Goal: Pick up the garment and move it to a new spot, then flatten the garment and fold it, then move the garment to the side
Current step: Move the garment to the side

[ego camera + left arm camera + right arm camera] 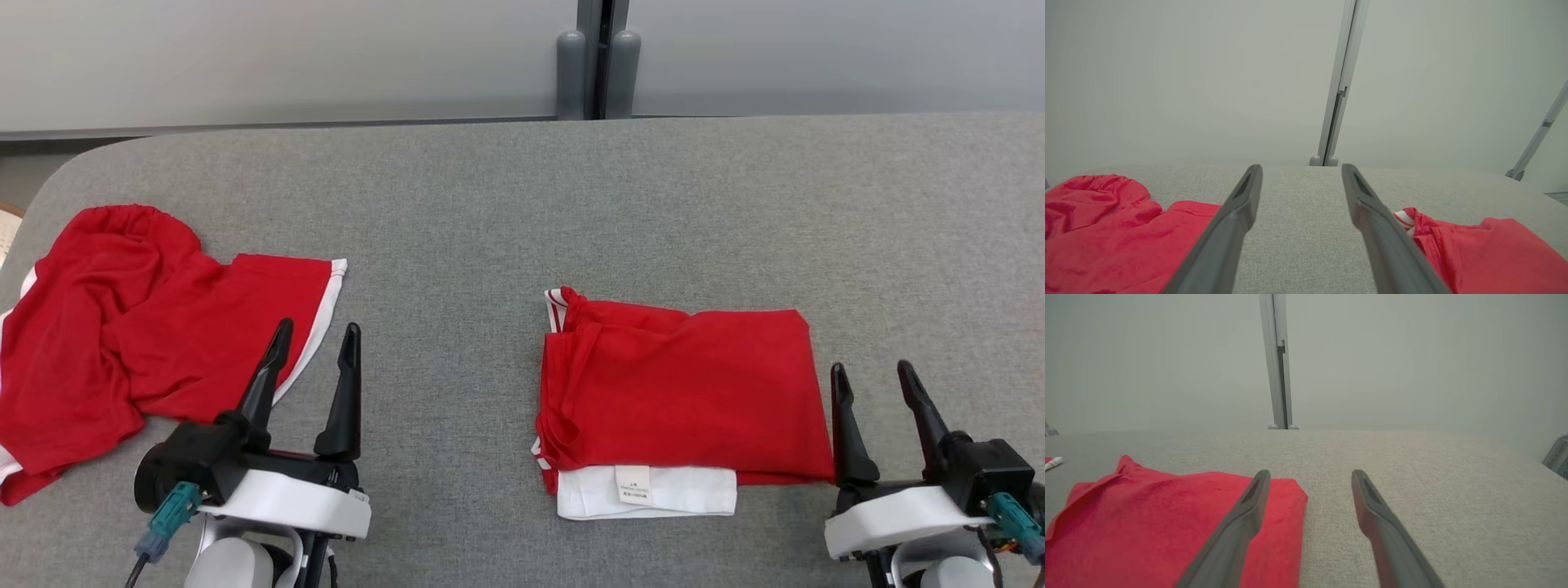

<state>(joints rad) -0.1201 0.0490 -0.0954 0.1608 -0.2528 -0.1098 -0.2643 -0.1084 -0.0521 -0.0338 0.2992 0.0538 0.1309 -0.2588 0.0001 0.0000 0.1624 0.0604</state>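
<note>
Both sets of fingers are spread wide and hold nothing. The left fingers (344, 384) are well above the worktop (522, 204), with the tips near the white-trimmed hem of the crumpled garment (122, 335). The right fingers (847, 433) are just beside the right edge of the folded garment (686, 384); can't tell if they touch it

Two red pieces on the worktop, well apart:
- crumpled one at far left, bunched and creased, partly cut off by the head view's left edge
- folded one centre-right, a tidy rectangle with a white layer (653, 498) and label (633, 482) showing at the near edge

My read: the folded one looks finished apart from the shift to the side, and the crumpled one looks untouched

Handling: looks like thin sports knit, so light, limp and probably a bit slick. It has no stiffness, so it will drape, drag and lose its shape if lifted from one point

Where to grip:
- crumpled: pinch the white hem corner by the left fingers, with a second pinch on the gathered far edge so it hangs open
- folded: pinch through all layers at both side edges and lift level, or slide it. A top-layer grab would likely undo the fold
</note>
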